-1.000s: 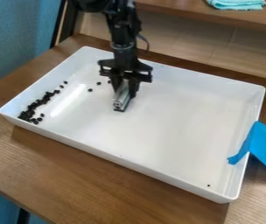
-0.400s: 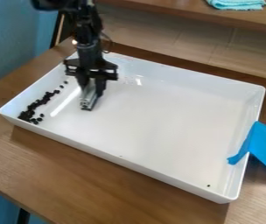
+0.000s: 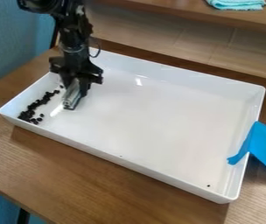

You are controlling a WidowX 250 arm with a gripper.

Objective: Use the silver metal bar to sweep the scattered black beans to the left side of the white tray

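The black gripper [image 3: 75, 89] hangs down inside the left part of a white rectangular tray [image 3: 153, 127]. It is shut on a silvery-grey bar-like tool [image 3: 71, 97], whose dark lower edge is at or close to the tray floor. Small black pieces [image 3: 36, 106] lie in an uneven band along the tray's left side, just left of the tool. One tiny dark speck [image 3: 209, 185] is near the tray's front right corner.
A blue cloth or tape [image 3: 264, 146] hangs over the tray's right rim. Behind the tray, a light teal folded cloth [image 3: 237, 4] lies on a raised wooden shelf [image 3: 176, 9]. The tray stands on a wooden table [image 3: 100, 179].
The gripper has moved left across the tray with the grey tool in it. Some loose black pieces that were near the tool's left side are no longer seen where they lay.
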